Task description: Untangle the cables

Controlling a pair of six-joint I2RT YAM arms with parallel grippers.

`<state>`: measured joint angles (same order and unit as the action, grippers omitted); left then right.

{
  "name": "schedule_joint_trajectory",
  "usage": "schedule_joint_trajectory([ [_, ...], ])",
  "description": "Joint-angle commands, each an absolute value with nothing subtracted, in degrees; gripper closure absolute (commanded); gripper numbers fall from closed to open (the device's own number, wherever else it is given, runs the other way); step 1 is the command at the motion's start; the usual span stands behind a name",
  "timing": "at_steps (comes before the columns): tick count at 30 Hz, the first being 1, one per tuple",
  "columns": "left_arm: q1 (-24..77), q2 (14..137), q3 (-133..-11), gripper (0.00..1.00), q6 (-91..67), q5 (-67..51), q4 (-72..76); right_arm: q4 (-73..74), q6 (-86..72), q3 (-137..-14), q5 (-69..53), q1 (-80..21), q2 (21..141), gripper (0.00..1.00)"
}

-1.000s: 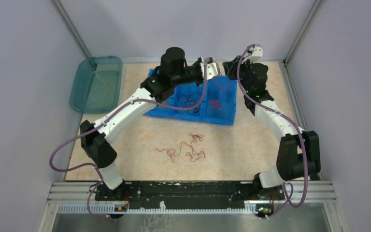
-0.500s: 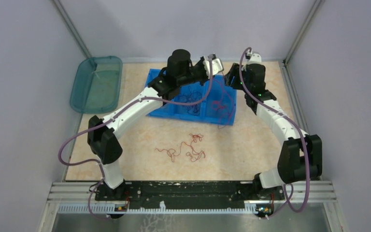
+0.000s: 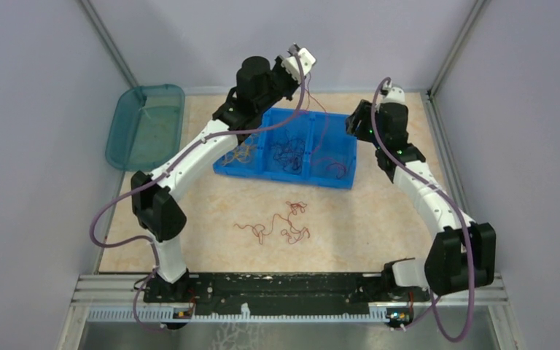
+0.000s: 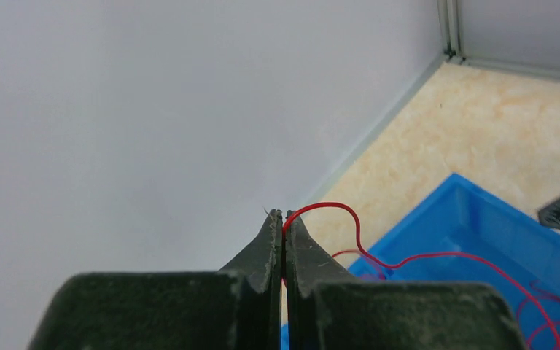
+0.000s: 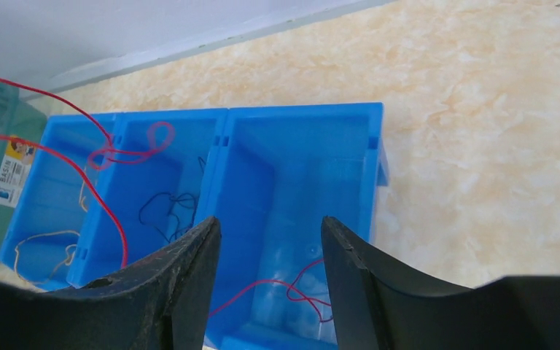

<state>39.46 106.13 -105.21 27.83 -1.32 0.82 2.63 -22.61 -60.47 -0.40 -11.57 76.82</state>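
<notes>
- Sorting is the step in hand: the left gripper [image 4: 284, 219], jaws pressed together on a red wire [image 4: 408, 259], is raised near the far wall [image 4: 153, 109]. The wire trails down and right into the bin [image 5: 299, 111].
- Bin holds orange-yellow wires [image 3: 242, 154] on the left, dark wires [image 3: 286, 149] in the middle and red ones on the right. The lifted wire ends in the right compartment.
- Near of the bin, a tangle [image 3: 281, 222] lies on the table [image 3: 211, 211], not yet sorted.
- Right gripper [image 5: 270, 220], jaws spread and empty, hangs over the bin's right compartment.
- Next, the red wire likely needs setting fully into that compartment and releasing. Then the tangle calls for a fine pinch on one strand.
- A second ago both grippers were high and close together over the bin, the right nearly shut. Now the left has moved toward the far wall, the right has let go and drawn right, and the tangle is unchanged.
</notes>
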Motion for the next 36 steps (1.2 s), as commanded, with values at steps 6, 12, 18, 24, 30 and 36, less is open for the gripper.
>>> schedule_joint_trajectory([
  [6,42.71,118.22,-121.72,1.00,28.98,0.70,-2.73,0.42,-29.22,-56.34,1.34,-6.65,65.90,0.49],
  [12,43.68,123.44,-127.31,1.00,27.46,-2.62,-0.64,-0.24,-33.04,-53.49,0.81,-3.65,61.63,0.58],
  [18,43.77,122.79,-121.37,1.00,26.21,-2.43,-1.06,-1.48,-35.20,-52.00,0.08,-2.38,61.46,0.63],
  [24,43.77,119.65,-111.73,1.00,26.59,-3.59,1.65,-2.97,-36.21,-50.81,-0.88,-2.38,62.31,0.67],
  [30,43.77,124.23,-116.81,1.00,26.27,-4.02,-1.86,-3.40,-35.62,-50.10,-1.40,-2.36,62.06,0.68],
  [36,43.77,129.28,-123.14,0.96,29.07,-7.80,-7.42,-3.52,-35.22,-50.35,-0.79,-2.35,62.27,0.69],
])
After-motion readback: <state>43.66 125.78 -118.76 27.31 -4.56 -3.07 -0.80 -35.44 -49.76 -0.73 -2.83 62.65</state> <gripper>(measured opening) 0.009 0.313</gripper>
